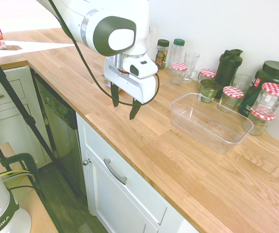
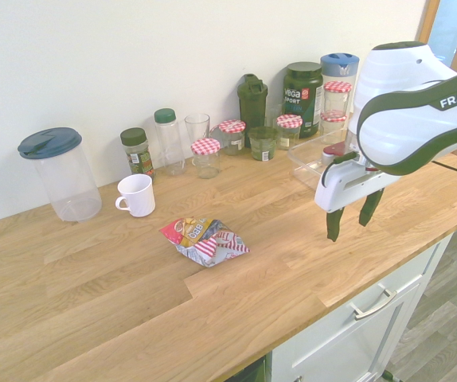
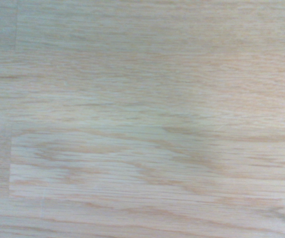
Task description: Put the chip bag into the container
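Chip bag [image 2: 205, 239] is lying flat on the wooden counter [image 2: 93, 302], untouched, so you're at zero progress: nothing grasped, nothing moved. In the second exterior view it sits at about 5 o'clock from the white mug [image 2: 137, 195], near it but not touching. Gripper [image 2: 349, 223] hangs above bare counter with its fingers spread and nothing between them, well apart from the bag; in that same view the bag is at roughly 9 o'clock from it. Wrist view shows only wood grain, no bag, which fits that. Container [image 1: 210, 122] is empty and sits at roughly 3 o'clock from the gripper in the first exterior view, just in front of the row of jars with red-checked lids [image 1: 261, 119]. Left for you, by my read: travel over to the bag, come down, pinch it, lift, carry it past the start spot to the container, release inside. Crinkly packet will likely deform on the pinch, so aim for the bulk, not an edge.
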